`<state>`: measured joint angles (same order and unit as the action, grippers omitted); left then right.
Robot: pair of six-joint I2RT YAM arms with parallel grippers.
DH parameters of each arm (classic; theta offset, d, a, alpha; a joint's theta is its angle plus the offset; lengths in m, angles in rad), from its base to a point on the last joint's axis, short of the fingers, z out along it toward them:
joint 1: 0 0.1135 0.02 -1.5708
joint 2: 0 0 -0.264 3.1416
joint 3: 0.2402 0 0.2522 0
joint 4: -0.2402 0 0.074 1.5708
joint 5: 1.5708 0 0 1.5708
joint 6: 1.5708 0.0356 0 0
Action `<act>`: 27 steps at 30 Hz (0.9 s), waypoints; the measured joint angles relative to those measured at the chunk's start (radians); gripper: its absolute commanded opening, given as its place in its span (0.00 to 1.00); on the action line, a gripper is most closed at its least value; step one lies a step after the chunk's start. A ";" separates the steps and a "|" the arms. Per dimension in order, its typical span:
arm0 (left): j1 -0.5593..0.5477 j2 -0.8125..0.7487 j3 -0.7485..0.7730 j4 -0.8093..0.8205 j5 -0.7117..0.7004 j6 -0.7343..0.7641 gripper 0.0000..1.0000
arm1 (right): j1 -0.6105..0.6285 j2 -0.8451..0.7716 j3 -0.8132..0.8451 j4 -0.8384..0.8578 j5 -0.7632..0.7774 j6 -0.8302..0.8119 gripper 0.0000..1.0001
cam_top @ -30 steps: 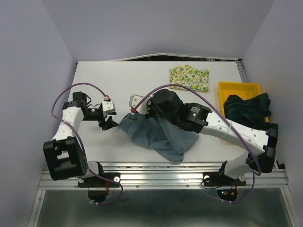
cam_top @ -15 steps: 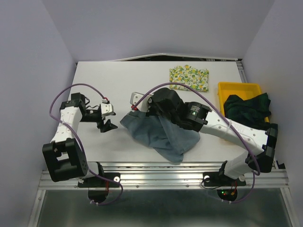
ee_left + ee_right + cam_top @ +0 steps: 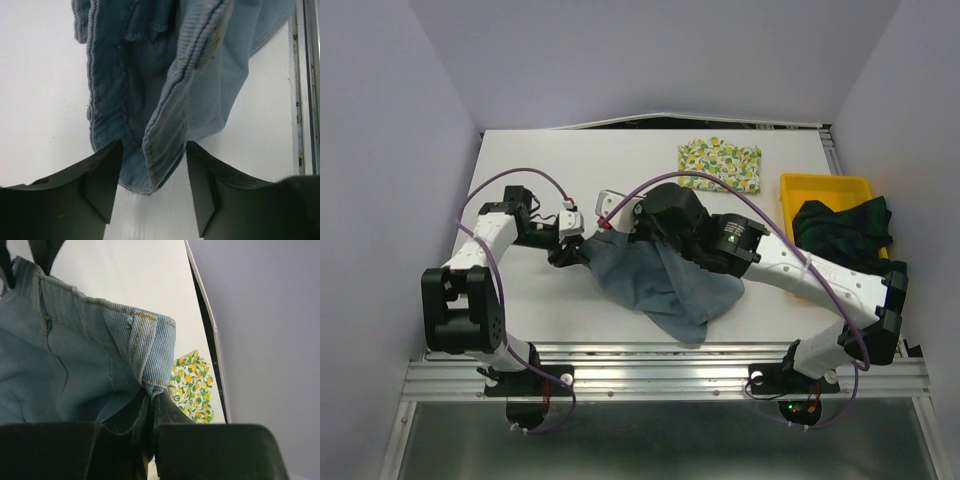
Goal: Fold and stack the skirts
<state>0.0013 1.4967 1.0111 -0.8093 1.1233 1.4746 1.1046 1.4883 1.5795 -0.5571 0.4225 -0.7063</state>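
At the near half of the table (image 3: 520,300), the blue-grey skirt (image 3: 665,290) lies in a loose heap, its lower corner trailing toward the front edge. The change is on my left side. My left gripper (image 3: 154,146) stood clear of the cloth a second ago; it has swung in to the right and now sits at the skirt's left edge. From the left wrist view, a rolled seam of the skirt hangs down between my two fingers (image 3: 97,187). The jaws stand apart on either side of it and, as far as I can see, are not pressing it yet. I take this to mean that a second hold is about to be made, so the skirt can be stretched flat between both arms before the first fold.

A little farther in, my right gripper (image 3: 150,399) is clenched tight on the waistband (image 3: 150,340), at a belt loop, and holds that end lifted off the table. It has not moved.

Farther back, the lemon-print skirt (image 3: 720,165) lies folded and flat, which I judge to be the start of the stack. To the right, the plaid skirt (image 3: 840,228) is bunched in the yellow tray (image 3: 820,183), not yet folded.
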 measured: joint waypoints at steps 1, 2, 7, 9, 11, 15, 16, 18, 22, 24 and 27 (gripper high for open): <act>0.000 -0.002 -0.003 0.016 -0.005 -0.021 0.32 | 0.000 0.000 0.000 0.000 0.004 0.000 0.01; 0.000 -0.005 -0.003 0.024 -0.009 -0.029 0.11 | 0.000 0.000 0.000 0.000 0.010 0.000 0.01; 0.031 -0.051 0.012 0.010 -0.047 -0.085 0.00 | -0.021 0.000 0.000 0.003 0.048 0.004 0.01; 0.091 -0.066 0.056 -0.012 -0.049 -0.121 0.00 | -0.067 0.001 0.002 0.010 0.048 0.019 0.01; 0.167 -0.068 0.151 -0.021 -0.029 -0.176 0.00 | -0.150 0.022 0.024 0.021 0.001 0.052 0.01; 0.267 -0.092 0.355 0.042 -0.009 -0.333 0.00 | -0.264 0.115 0.118 0.098 -0.111 0.121 0.01; 0.277 -0.102 0.394 0.051 -0.019 -0.362 0.00 | -0.275 0.128 0.136 0.114 -0.132 0.134 0.01; 0.290 -0.126 0.468 0.075 -0.050 -0.420 0.00 | -0.286 0.135 0.155 0.140 -0.169 0.156 0.01; 0.300 -0.174 0.528 0.081 -0.115 -0.470 0.00 | -0.290 0.134 0.194 0.177 -0.219 0.194 0.01; 0.303 -0.226 0.529 0.075 -0.150 -0.441 0.00 | -0.295 0.133 0.208 0.181 -0.250 0.215 0.01; 0.304 -0.335 0.517 0.058 -0.204 -0.364 0.00 | -0.308 0.118 0.204 0.178 -0.318 0.224 0.01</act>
<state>0.3054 1.1614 1.5280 -0.7513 0.9188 1.1110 0.7963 1.6066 1.7840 -0.3794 0.1043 -0.4824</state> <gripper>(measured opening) 0.047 0.049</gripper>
